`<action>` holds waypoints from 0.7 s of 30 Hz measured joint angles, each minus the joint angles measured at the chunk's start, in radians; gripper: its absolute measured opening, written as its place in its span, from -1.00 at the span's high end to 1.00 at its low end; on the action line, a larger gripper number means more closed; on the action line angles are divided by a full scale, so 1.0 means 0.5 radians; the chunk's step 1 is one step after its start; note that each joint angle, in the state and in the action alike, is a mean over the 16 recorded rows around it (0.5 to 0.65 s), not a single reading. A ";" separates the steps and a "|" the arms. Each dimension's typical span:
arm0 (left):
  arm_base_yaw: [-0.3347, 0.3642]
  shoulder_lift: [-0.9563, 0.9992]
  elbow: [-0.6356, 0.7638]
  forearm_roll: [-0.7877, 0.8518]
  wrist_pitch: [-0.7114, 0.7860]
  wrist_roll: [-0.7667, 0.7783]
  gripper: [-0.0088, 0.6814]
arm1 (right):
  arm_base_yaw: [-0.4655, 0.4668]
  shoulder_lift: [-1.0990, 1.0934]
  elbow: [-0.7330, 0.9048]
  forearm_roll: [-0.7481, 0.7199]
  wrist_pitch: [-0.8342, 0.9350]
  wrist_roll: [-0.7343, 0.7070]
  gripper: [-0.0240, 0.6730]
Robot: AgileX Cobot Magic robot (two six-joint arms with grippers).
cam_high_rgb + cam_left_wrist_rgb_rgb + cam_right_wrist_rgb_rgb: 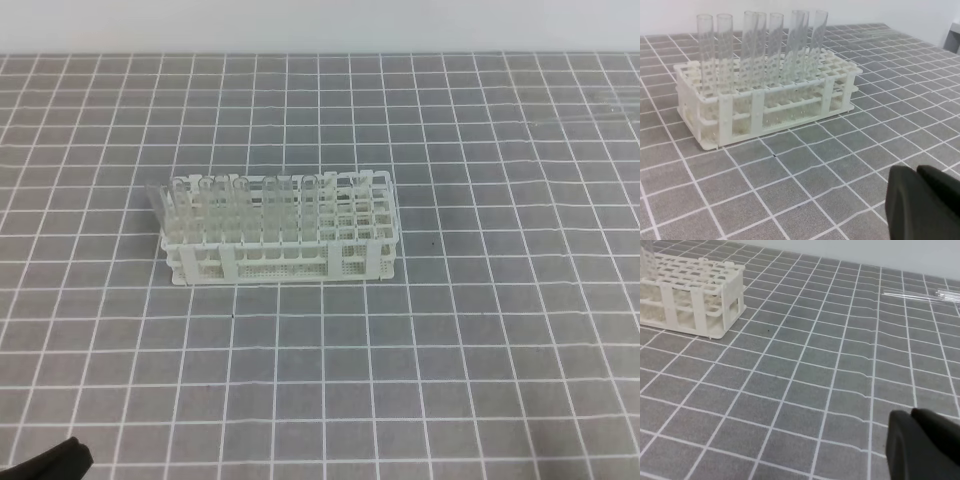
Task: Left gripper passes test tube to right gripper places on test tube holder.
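Observation:
The white lattice test tube holder (pixel 355 225) stands mid-table, with several clear tubes upright in its left half (pixel 765 50). Loose clear test tubes (pixel 585 108) lie flat at the far right of the table, also in the right wrist view (pixel 920 294); I cannot tell which one is the task's. My left gripper (pixel 916 171) hovers low in front of the holder, its black fingers pressed together with nothing between them. It shows as a black tip (pixel 55 462) at the bottom left corner. My right gripper (pixel 911 413) is shut and empty, well short of the loose tubes.
A grey mat with a white grid (pixel 450 350) covers the whole table. A pale wall (pixel 320 25) runs along the far edge. The holder's right-hand holes (pixel 705 275) hold no tubes.

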 joint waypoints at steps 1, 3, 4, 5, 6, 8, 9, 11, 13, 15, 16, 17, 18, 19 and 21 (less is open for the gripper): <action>0.000 0.000 0.000 0.000 0.000 0.000 0.98 | 0.000 0.000 0.000 0.004 0.013 -0.010 0.97; 0.000 0.001 0.002 0.000 -0.002 0.000 0.98 | -0.001 0.000 0.000 0.005 0.030 -0.014 0.97; 0.000 0.001 0.002 0.000 -0.002 0.000 0.98 | -0.003 0.000 0.000 0.006 0.033 -0.015 0.97; 0.000 0.001 0.002 0.000 -0.002 0.000 0.98 | -0.007 0.000 0.000 0.008 0.034 -0.015 0.97; 0.000 0.001 0.002 0.000 -0.002 0.000 0.98 | -0.015 0.000 0.000 0.010 0.034 -0.015 0.97; 0.001 0.002 0.003 0.001 -0.004 0.000 0.98 | -0.039 0.000 0.000 0.019 0.034 -0.015 0.97; 0.001 0.002 0.005 0.001 -0.005 0.000 0.98 | -0.055 0.000 0.000 0.025 0.034 -0.015 0.97; 0.000 0.001 0.005 0.001 -0.005 0.000 0.98 | -0.091 0.000 0.000 0.038 0.034 -0.016 0.97; 0.000 0.001 0.005 0.001 -0.005 0.000 0.98 | -0.128 0.000 0.000 0.053 0.034 -0.016 0.97; 0.001 0.002 0.005 0.001 -0.005 0.000 0.98 | -0.164 0.000 0.000 0.069 0.034 -0.016 0.97; 0.001 0.003 0.005 0.001 -0.005 0.000 0.98 | -0.183 0.000 0.000 0.079 0.034 -0.017 0.97; 0.001 0.003 0.005 0.001 -0.005 0.000 0.98 | -0.201 0.000 0.000 0.089 0.034 -0.017 0.97; 0.001 0.003 0.003 0.001 -0.004 0.000 0.98 | -0.220 0.000 0.000 0.100 0.034 -0.017 0.97; 0.000 0.002 0.002 0.000 -0.002 0.000 0.98 | -0.238 0.000 0.000 0.111 0.034 -0.017 0.97; 0.000 0.001 -0.002 0.000 0.002 0.000 0.98 | -0.268 0.000 0.000 0.131 0.034 -0.017 0.97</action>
